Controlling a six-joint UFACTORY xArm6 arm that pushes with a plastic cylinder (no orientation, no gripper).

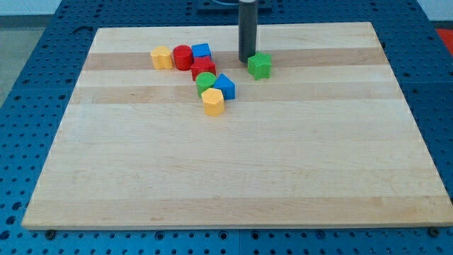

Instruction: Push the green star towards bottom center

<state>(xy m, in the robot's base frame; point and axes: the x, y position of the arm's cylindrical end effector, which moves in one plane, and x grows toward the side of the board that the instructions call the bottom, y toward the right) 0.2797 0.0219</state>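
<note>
My tip [246, 59], a bare rod holding nothing, sits just left of the green star [260, 65] in the frame's upper middle, which looks light, rigid and prone to spin, so I judge its top edge the place to push.

A pale wooden board [233, 177] is seen on a blue perforated bench [35, 64]; all blocks are gathered in its upper part; a green star [260, 65] lies upper centre; to its left are clustered a yellow block [161, 57], red cylinder [182, 56], blue cube [202, 51], red block [204, 68], green cylinder [206, 80], blue triangular block [224, 86] and yellow block [213, 102], several touching.
</note>
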